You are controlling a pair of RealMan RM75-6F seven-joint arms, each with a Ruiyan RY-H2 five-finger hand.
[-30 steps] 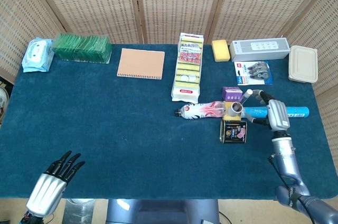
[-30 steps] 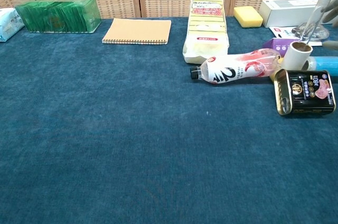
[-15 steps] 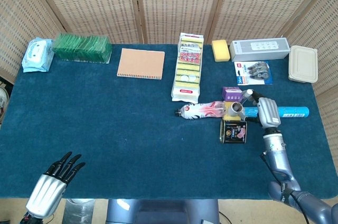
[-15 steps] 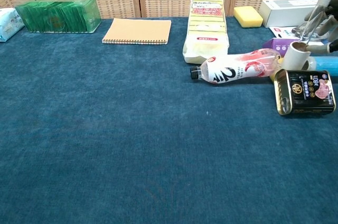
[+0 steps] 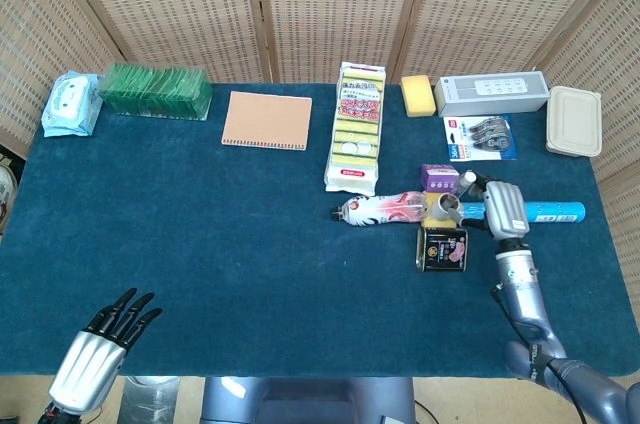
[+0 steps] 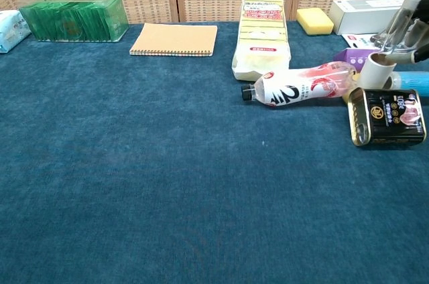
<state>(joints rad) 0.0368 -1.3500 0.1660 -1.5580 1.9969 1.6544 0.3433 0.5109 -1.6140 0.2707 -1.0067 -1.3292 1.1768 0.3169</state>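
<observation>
Cardboard tube (image 5: 447,205), short and upright with its open end up, stands on a yellow sponge among a cluster of things right of centre. The right robot hand (image 5: 500,209) is just beside the tube on its right, fingers (image 6: 402,19) spread toward it and reaching over its rim; whether any of them touches the tube cannot be told, and nothing is plainly held. A dark tin (image 5: 442,249) lies on its side right in front of the tube, and a plastic bottle (image 5: 383,209) with a pink-and-white label lies on its side to the tube's left, cap pointing left. A small purple box (image 5: 439,179) sits just behind the tube, and a blue cylinder (image 5: 550,212) lies under and beyond the right robot hand.

The left robot hand (image 5: 100,344) hangs at the near left edge of the desk, well apart from everything, fingers spread and holding nothing.

Along the far side stand a wipes pack (image 5: 70,104), a green box (image 5: 155,91), a tan notebook (image 5: 266,120), a sponge multipack (image 5: 357,126), a yellow sponge (image 5: 418,95), a grey box (image 5: 490,93), a blister pack (image 5: 482,137) and a beige lidded container (image 5: 574,121).
</observation>
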